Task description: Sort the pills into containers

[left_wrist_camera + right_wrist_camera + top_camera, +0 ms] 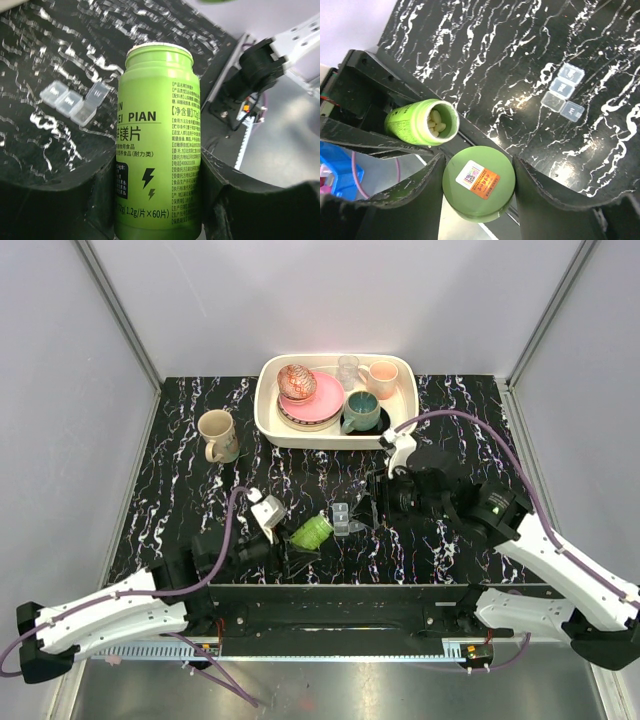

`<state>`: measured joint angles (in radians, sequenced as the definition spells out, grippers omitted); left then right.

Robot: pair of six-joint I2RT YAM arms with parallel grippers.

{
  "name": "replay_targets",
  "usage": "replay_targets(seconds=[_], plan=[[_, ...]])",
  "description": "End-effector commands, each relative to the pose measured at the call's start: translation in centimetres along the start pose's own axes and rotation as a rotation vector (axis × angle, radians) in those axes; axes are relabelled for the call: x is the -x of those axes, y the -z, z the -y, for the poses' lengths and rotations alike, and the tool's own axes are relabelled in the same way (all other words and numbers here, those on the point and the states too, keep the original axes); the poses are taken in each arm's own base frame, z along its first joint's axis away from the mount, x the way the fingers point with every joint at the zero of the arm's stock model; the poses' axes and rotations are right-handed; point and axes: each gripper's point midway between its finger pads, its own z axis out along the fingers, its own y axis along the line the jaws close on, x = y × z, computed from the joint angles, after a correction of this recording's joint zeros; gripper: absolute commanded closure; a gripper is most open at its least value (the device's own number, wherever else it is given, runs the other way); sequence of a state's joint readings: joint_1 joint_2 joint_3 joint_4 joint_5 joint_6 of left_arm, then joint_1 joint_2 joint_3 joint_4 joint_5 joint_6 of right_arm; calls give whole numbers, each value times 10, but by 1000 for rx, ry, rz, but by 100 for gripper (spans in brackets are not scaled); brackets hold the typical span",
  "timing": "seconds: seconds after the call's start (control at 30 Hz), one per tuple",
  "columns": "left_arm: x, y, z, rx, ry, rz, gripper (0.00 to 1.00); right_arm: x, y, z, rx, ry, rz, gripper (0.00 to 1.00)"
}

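Item: green bottle (160,125), printed "PIAN", "1.2g/片×60片"
Left end effector (159,210): clamped on bottle
Right end effector (478,172): clamped on QR-stickered cap (478,192)

Clear plastic containers (71,102), matte green bottle (160,140), smooth cap (477,182), glossy marbled tabletop (175,475)

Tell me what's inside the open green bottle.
Pale yellowish pills lie inside the green bottle, seen through its open mouth. Its opaque wall hides how many lie deeper.
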<state>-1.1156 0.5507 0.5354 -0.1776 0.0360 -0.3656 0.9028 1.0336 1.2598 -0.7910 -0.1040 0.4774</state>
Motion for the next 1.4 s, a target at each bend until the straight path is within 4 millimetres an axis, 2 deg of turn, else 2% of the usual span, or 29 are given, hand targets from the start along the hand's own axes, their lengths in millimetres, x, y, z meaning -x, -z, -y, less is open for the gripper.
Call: replay_targets(seconds=[0.0, 0.1, 0.27, 0.57, 0.77, 0.8, 0.97, 1.37], plan=[[-4, -12, -21, 82, 48, 93, 100, 4, 5, 19, -88, 1, 78, 100], [-14, -19, -31, 118, 41, 84, 100, 6, 10, 27, -121, -5, 116, 100], [-31, -33, -47, 162, -1, 74, 100, 6, 11, 27, -116, 7, 116, 100], [-52, -53, -62, 187, -35, 44, 100, 0, 14, 32, -128, -4, 122, 100], [-58, -61, -77, 201, -42, 57, 100, -2, 15, 32, -122, -2, 120, 100], [-57, -61, -84, 215, -33, 57, 100, -2, 15, 33, -123, 1, 120, 100], [-59, -67, -97, 173, -4, 28, 100, -5, 13, 37, -137, 20, 111, 100], [-68, -84, -100, 157, -10, -61, 100, -11, 14, 49, -177, 36, 110, 100]])
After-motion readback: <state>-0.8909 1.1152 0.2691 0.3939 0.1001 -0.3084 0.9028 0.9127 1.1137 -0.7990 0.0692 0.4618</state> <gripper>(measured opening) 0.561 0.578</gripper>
